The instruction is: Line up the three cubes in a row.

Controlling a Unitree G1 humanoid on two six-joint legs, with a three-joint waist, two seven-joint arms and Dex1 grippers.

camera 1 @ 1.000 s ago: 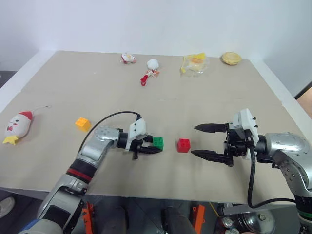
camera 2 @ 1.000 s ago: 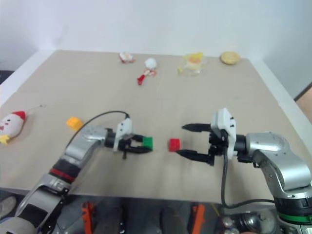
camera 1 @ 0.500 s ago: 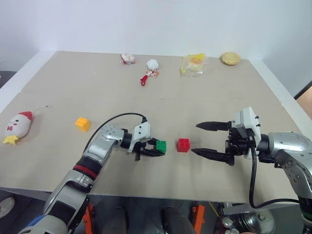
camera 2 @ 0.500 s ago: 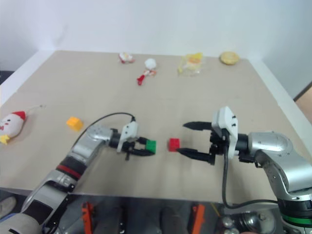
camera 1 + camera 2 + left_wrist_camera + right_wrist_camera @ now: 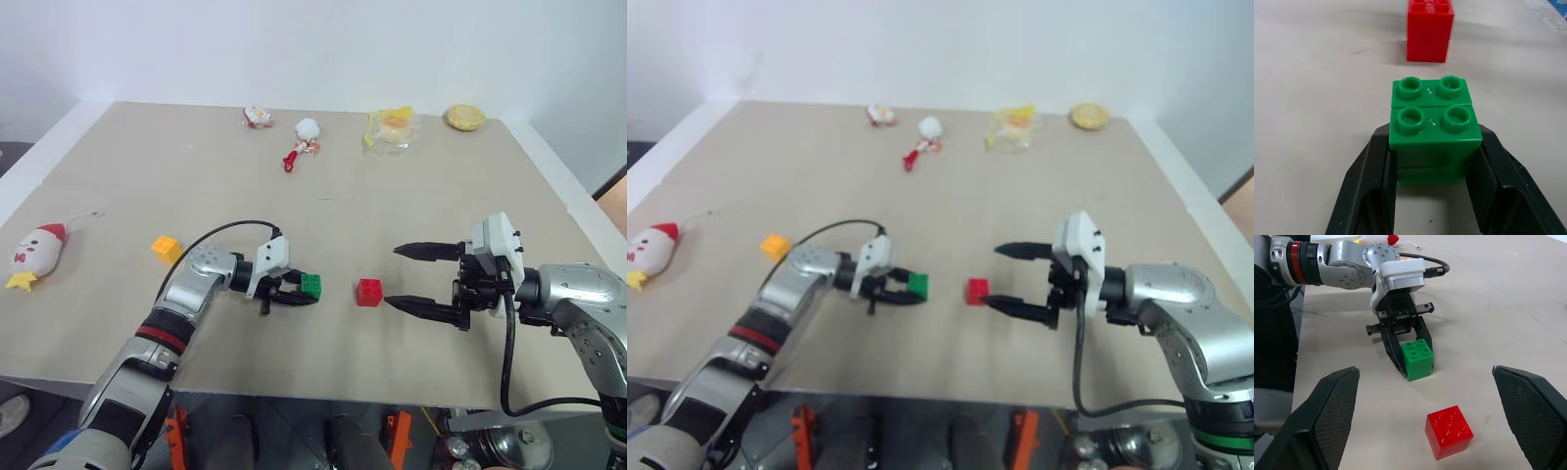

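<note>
Gripping the glossy, studded green cube (image 5: 1433, 137) – left claw (image 5: 294, 293) clamped; right claw (image 5: 423, 279) spread apart.

**A bare robot test room**

It looks like a lab set up for trials: a plain beige bench (image 5: 470, 176) against a blank white wall (image 5: 313, 49), with toys (image 5: 35, 253), trinkets (image 5: 258, 117) and toy blocks (image 5: 166, 248) scattered on it, and loose cabling under its front edge.

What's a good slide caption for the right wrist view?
Left gripper shut on the green cube, red cube nearby, framed by the open right gripper's fingers.
</note>
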